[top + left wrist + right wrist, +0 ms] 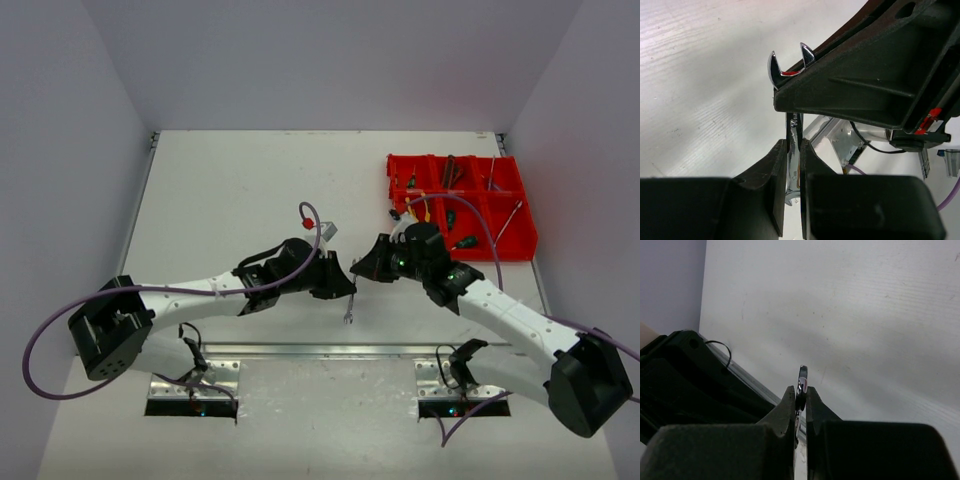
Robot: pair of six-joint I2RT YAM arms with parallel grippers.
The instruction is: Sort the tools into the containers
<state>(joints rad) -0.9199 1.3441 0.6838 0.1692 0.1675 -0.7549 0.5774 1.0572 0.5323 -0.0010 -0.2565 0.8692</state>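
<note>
Both pincers were pinching one silver wrench (787,67) above the middle of the worktop (230,200), well away from the red tray (522,240) at the far right. The left pincer (794,145) was pressed shut on its shaft, and the right pincer (800,390) was pressed shut on it nearer the open end. I thought it could go wrong if both pulled at once, because the thin wrench might twist, slip out and drop.
</note>
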